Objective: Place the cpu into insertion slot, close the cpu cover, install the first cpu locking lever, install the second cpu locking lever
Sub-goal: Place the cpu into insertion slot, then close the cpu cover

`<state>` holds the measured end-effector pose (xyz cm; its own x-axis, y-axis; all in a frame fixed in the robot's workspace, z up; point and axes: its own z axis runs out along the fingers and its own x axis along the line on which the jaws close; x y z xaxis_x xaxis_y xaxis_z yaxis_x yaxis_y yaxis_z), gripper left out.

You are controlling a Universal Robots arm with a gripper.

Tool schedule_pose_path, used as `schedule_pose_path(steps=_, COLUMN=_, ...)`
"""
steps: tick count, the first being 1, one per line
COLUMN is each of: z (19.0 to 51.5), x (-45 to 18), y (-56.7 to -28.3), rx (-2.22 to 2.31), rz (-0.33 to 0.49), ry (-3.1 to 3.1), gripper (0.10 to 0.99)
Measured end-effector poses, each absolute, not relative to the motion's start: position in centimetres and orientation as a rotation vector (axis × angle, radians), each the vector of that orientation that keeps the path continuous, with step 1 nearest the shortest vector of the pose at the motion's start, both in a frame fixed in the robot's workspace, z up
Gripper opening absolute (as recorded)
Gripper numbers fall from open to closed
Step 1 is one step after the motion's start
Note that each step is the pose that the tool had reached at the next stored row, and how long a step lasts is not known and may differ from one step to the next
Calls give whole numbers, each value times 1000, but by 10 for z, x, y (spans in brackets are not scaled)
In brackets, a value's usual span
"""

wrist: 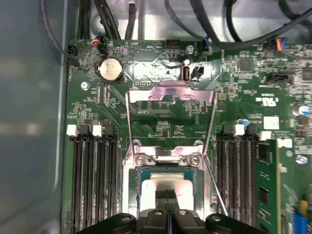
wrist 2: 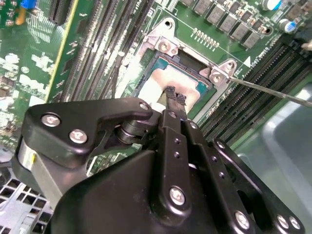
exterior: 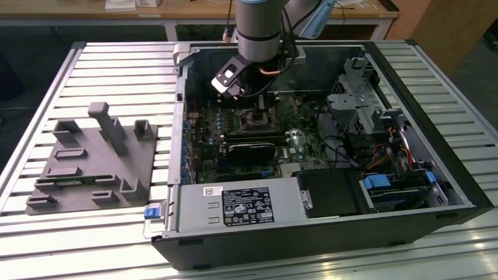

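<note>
In both wrist views the cpu (wrist 2: pixel 163 78) (wrist: pixel 168 181) lies flat inside the insertion slot (wrist 2: pixel 164 46) (wrist: pixel 146 159), its pale metallic top showing within the silvery rim. My gripper (wrist 2: pixel 175 95) (wrist: pixel 166 196) hangs right over the chip, its two black fingertips pressed close together with nothing visible between them. Whether they touch the top I cannot tell. The cpu cover (wrist: pixel 170 91) stands flipped open beyond the socket. A thin wire locking lever (wrist 2: pixel 273 90) (wrist: pixel 215 187) sticks out free beside it. In the exterior view the gripper (exterior: pixel 257 105) reaches into the case above the socket (exterior: pixel 255 121).
Rows of black memory slots (wrist: pixel 92 180) flank the socket on both sides. A black rectangular card (exterior: pixel 253 146) lies below it in the open case, with the power supply (exterior: pixel 233 207) and drive cage (exterior: pixel 365 99) nearby. A grey fixture (exterior: pixel 93 157) sits on the slatted table.
</note>
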<state>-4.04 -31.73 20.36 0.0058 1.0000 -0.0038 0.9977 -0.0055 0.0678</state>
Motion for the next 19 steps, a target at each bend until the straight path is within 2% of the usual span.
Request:
schedule_pose_path(steps=12, z=246, x=-40, y=-317, rx=2190, rz=71, ry=2178, gripper=106)
schedule_pose_path(steps=19, z=249, x=-41, y=-317, rx=2190, rz=71, ry=2178, gripper=106)
